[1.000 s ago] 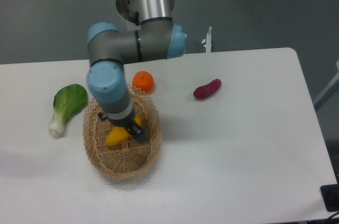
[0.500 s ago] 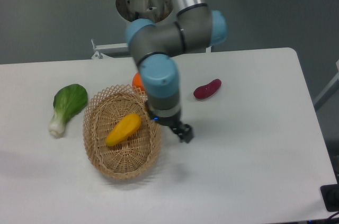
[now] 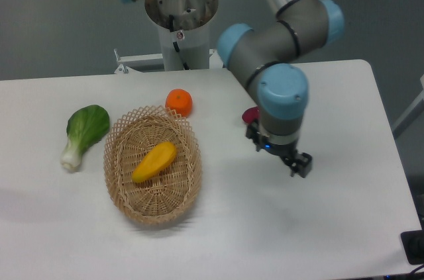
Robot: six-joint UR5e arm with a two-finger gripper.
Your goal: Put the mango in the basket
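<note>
While the mango [image 3: 154,161] lies diagonally inside the basket [image 3: 119,181], the gripper [image 3: 297,163] hangs over bare tabletop [image 3: 318,227] well right of the basket, holding nothing; can't tell the fingers' spread. Orange [image 3: 179,102] touches the basket's far rim.

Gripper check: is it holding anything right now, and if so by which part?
Nothing is held. The gripper hangs over bare table right of the basket, with nothing between its fingers. The mango lies loose inside the basket.
</note>
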